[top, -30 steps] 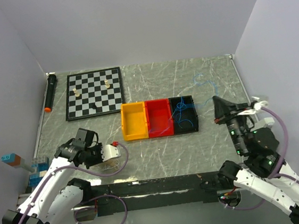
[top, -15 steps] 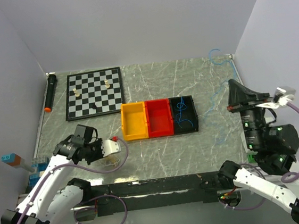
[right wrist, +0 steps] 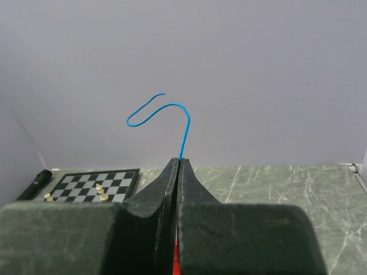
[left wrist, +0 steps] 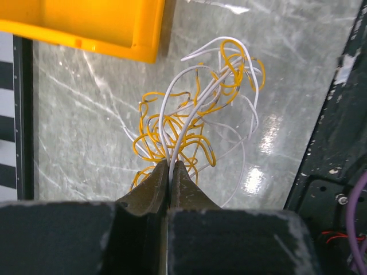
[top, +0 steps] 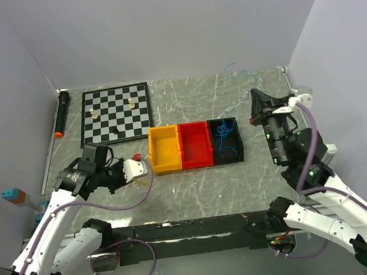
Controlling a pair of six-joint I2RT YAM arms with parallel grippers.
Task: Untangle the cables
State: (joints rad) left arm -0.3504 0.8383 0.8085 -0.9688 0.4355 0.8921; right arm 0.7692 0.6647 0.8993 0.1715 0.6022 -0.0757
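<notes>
Right pincer point(right wrist: 178, 160) shut tight on blue wire point(right wrist: 172, 109), held high, more blue loops in black bin point(top: 237, 150) | left pincer point(left wrist: 170, 163) shut tight on white wire point(left wrist: 172, 97), snarled with yellow wire point(left wrist: 166, 129) over desk point(left wrist: 86, 114) | risk: pulling could cinch the loops; a fine strand could slip free.

The left arm point(top: 51, 223) and right arm point(top: 332, 224), above the black base bar point(top: 193, 228), are white-shelled with black joints, trailing lilac hoses point(top: 148, 187); green lights point(top: 310, 172) dot the right; fingers point(left wrist: 150, 192) dark, tapered

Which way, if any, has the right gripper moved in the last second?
Yes. In the top view the right gripper went from beside the black bin's right wall to beyond its far right corner, nearer the back wall.
</notes>
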